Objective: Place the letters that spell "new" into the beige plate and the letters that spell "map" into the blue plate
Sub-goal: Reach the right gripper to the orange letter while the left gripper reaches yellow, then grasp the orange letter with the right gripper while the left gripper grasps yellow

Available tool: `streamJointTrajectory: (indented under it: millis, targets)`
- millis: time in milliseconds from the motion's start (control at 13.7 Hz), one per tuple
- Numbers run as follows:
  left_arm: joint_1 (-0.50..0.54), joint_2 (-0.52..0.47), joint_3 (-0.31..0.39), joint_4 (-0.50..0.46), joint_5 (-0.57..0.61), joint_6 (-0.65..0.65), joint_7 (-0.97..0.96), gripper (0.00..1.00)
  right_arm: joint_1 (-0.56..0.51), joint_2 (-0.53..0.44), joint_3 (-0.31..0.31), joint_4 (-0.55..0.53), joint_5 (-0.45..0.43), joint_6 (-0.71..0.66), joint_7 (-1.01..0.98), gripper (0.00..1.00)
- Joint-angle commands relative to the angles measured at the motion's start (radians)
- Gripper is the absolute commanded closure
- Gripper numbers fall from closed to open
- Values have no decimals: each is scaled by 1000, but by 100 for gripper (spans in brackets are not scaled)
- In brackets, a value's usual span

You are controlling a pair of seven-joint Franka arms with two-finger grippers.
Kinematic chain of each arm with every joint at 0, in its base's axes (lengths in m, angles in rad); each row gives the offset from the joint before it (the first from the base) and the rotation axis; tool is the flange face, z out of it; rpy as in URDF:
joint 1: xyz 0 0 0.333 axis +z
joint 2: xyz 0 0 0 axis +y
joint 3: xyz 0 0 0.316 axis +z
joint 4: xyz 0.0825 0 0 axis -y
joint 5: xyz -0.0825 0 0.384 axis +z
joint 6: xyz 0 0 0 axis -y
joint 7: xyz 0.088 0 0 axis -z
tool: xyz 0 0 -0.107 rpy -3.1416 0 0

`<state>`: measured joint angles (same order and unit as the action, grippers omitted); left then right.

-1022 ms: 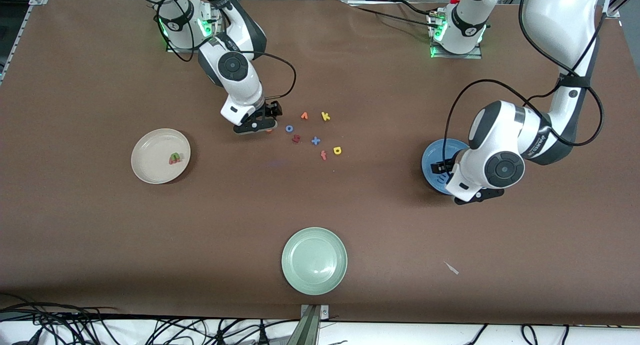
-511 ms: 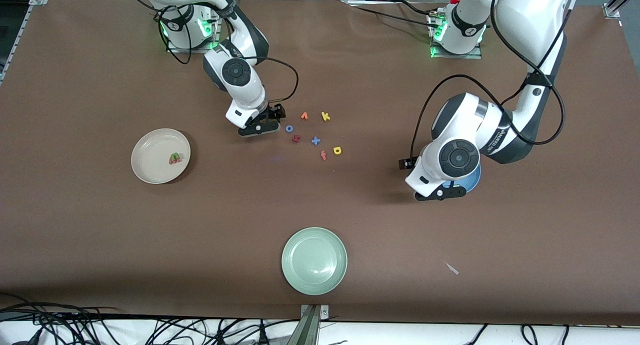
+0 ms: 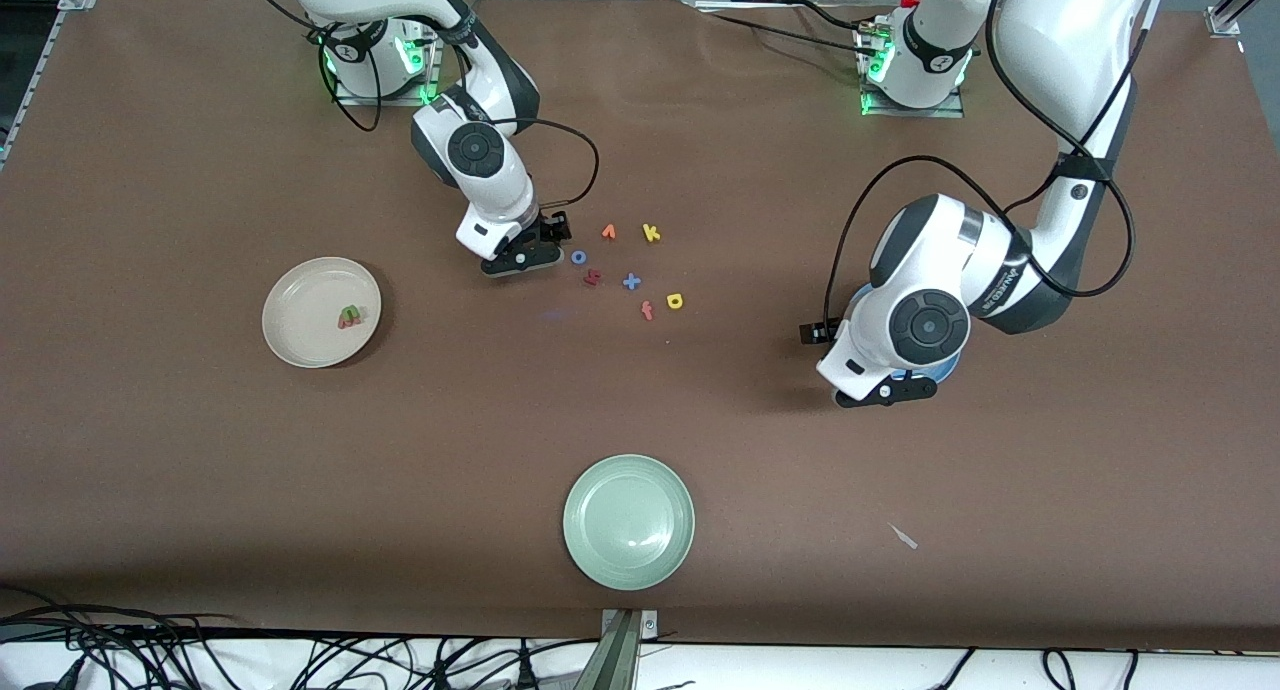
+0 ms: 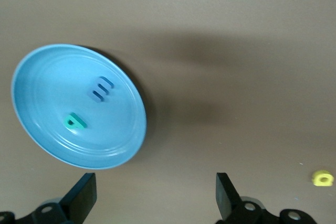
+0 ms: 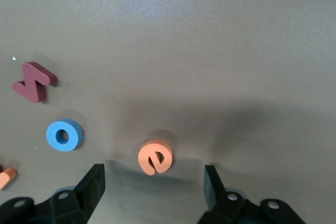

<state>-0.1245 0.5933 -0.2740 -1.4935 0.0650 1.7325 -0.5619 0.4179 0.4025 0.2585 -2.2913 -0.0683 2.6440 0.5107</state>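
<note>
From the front, the right pincer (image 3: 528, 257) is hanging low over the counter (image 3: 200, 470) just beside the blue o (image 3: 578, 257), which is marking the loose cluster of letters. From that o, the orange v (image 3: 608, 232) and yellow k (image 3: 651, 233) are lying farther from the camera; a dark red letter (image 3: 592, 278), the blue x (image 3: 631, 282), the red f (image 3: 647, 311) and the yellow p (image 3: 675, 301) are lying nearer. The beige plate (image 3: 300, 340) is sitting toward the right arm's end, holding a green n (image 3: 349, 315) with what may be the pink w under it, though that is hard to make out. The left pincer (image 3: 885, 385) is hovering over the edge of the blue plate (image 3: 948, 368), which the arm is mostly covering. A pale green plate (image 3: 628, 560) is lying nearest the camera.

In the left wrist view, the fingers (image 4: 227, 203) are standing wide apart and grasping nothing; the blue plate is holding the blue m (image 4: 102, 88) and teal a (image 4: 74, 121).

In the right wrist view, the fingers (image 5: 212, 184) are standing apart on either side of the orange e (image 5: 155, 157), not clenched on it; the e is lying flat on the counter beside the o.
</note>
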Motion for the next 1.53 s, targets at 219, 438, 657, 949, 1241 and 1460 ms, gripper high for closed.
streamJointTrajectory:
  millis: [219, 438, 657, 949, 1241, 1460]
  targets:
    - [5, 19, 2, 27, -42, -10, 8, 0, -2, 15, 4, 7, -10, 19, -29, 27]
    - [3, 19, 2, 29, -42, -10, 1, 0, -4, 16, 4, 7, -18, 28, -31, 34]
    - [5, 19, 2, 27, -40, -10, 0, 0, -4, 16, 2, 7, -22, 28, -32, 38]
    - [6, 22, 2, 27, -36, -10, -1, 0, -8, 30, 1, 16, -25, 31, -46, 43]
    - [6, 22, 4, 27, -33, -10, 10, 0, -10, 32, 1, 16, -28, 36, -46, 51]
    - [3, 23, 4, 27, -31, -8, 14, 0, -8, 36, 1, 15, -28, 48, -46, 58]
